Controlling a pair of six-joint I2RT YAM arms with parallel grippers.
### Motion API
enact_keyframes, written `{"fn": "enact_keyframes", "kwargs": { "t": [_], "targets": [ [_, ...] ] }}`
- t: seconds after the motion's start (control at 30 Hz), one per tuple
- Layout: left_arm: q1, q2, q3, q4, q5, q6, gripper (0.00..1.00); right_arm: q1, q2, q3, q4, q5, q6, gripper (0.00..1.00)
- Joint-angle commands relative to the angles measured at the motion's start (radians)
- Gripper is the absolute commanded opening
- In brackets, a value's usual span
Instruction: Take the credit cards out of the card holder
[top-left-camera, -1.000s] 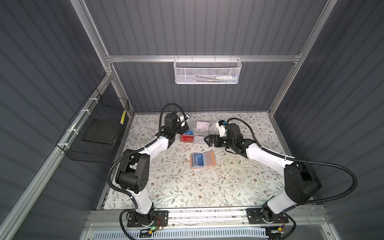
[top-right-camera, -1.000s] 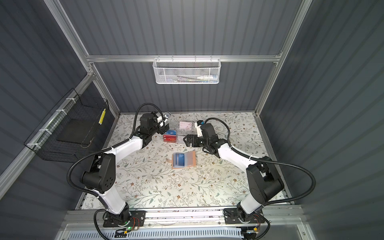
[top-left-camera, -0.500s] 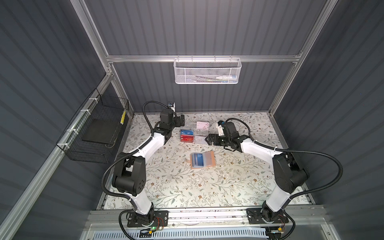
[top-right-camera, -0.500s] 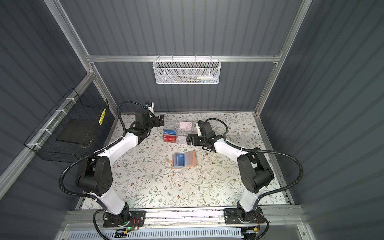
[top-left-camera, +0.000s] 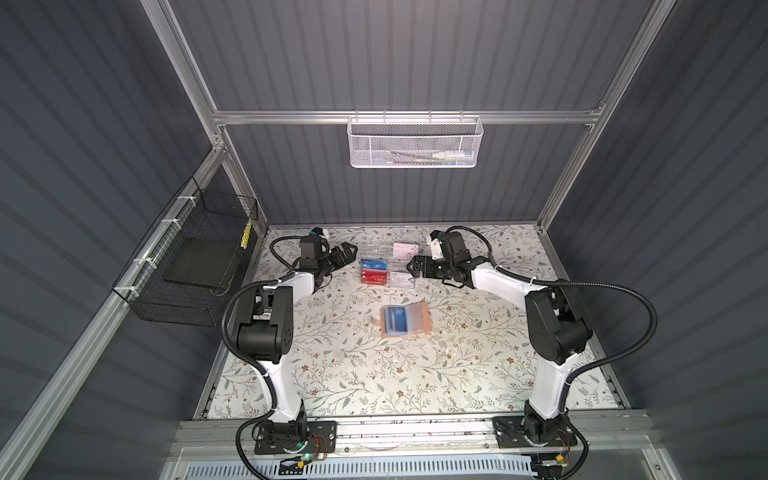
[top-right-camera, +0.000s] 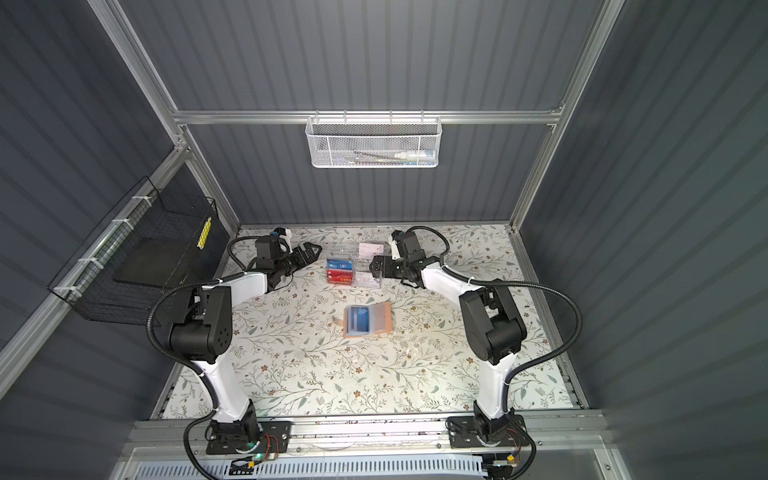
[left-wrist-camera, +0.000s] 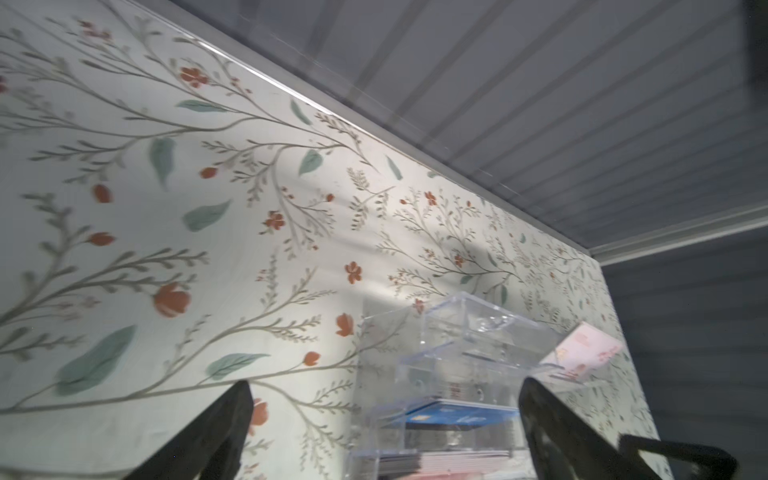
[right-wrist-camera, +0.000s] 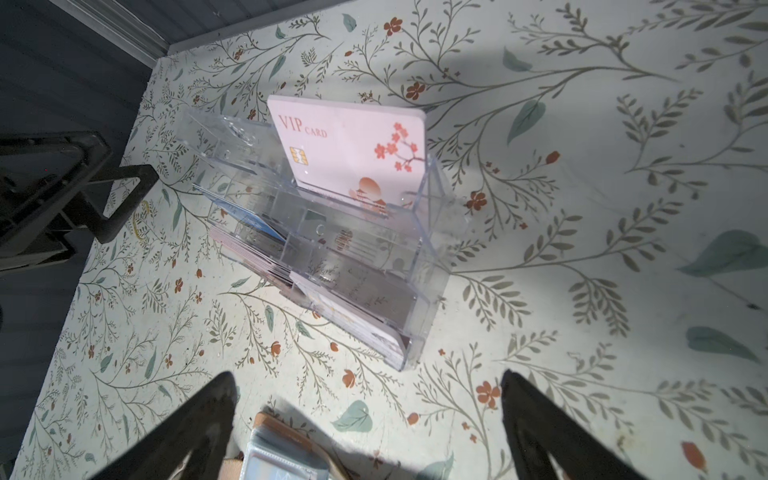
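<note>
- Left arm (top-left-camera: 300, 283): white link shells, black joint housings.
- Right arm (top-left-camera: 503, 287): same white-and-black build.
- Black corrugated cable (top-left-camera: 602, 285) looped beside each arm.
- Black base plates (top-left-camera: 324, 430), thin red wires (top-left-camera: 316, 440) at each.
- Left gripper (top-left-camera: 351, 251), right gripper (top-left-camera: 412, 266): black fingers.

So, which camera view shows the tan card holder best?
A top view: the card holder lies open and whole on the table, with a blue card under its clear sleeve. Both top views show this. The right wrist view catches only one end of the card holder. The left wrist view misses it.
</note>
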Motion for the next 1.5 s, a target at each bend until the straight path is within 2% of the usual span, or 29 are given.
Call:
{"fn": "enact_keyframes", "kwargs": {
  "t": [0.0,0.23,0.6,0.93,1.27,1.33,1.47],
  "targets": [
    [-0.006,0.03,0.021,0.114,0.109,-0.035,1.0,-0.004,0.034,0.048,-0.01,-0.026,-0.016,0.99],
    [-0.031,0.062,0.002,0.195,0.135,-0.035,1.0,-0.005,0.082,0.094,-0.004,-0.031,-0.021,0.99],
    [-0.095,0.091,-0.024,0.28,0.117,-0.044,1.0,-0.01,0.128,0.09,0.039,-0.078,-0.039,0.99],
    [-0.118,0.088,-0.022,0.255,0.087,-0.018,1.0,-0.019,0.168,0.143,0.016,-0.092,-0.062,0.99],
    [-0.147,0.048,-0.09,0.269,0.048,-0.013,1.0,-0.034,0.174,0.167,0.003,-0.093,-0.079,0.99],
    [-0.147,0.038,-0.109,0.277,0.03,-0.009,1.0,-0.035,0.181,0.18,-0.008,-0.13,-0.084,0.99],
    [-0.148,0.032,-0.096,0.241,0.022,0.02,1.0,-0.036,0.191,0.196,-0.02,-0.132,-0.094,0.99]
  ]
}}
